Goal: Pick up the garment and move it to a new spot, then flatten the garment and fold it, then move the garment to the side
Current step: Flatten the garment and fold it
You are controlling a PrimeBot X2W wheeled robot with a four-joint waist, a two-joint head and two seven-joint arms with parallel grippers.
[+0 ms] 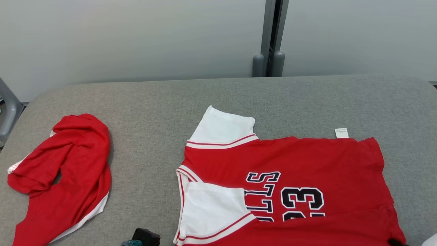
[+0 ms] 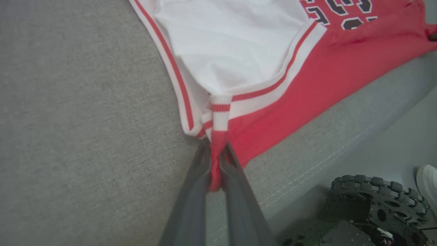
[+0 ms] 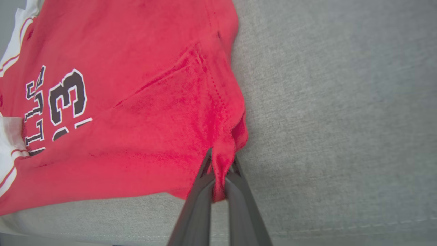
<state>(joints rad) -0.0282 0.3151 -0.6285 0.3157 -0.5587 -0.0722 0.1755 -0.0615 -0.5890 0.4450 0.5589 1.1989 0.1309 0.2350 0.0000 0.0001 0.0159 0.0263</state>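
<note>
The garment [image 1: 307, 164] is a red jersey with white sleeves and dark lettering, spread on the grey padded table [image 1: 153, 102] at the centre right, with one white sleeve folded over its front. In the left wrist view my left gripper [image 2: 215, 150] is shut on the garment [image 2: 307, 75] at its near corner, just below the striped sleeve trim. In the right wrist view my right gripper [image 3: 221, 160] pinches a bunched corner of the red hem [image 3: 218, 112]. The head view shows a dark piece of the left gripper [image 1: 146, 236] at the bottom edge.
A second red garment [image 1: 68, 171] lies crumpled at the table's left. A grey post [image 1: 271, 37] stands behind the table. The left wrist view shows the table's near edge [image 2: 307, 171], the robot's wheeled base [image 2: 375, 201] and a white shape [image 2: 428, 181] on the floor.
</note>
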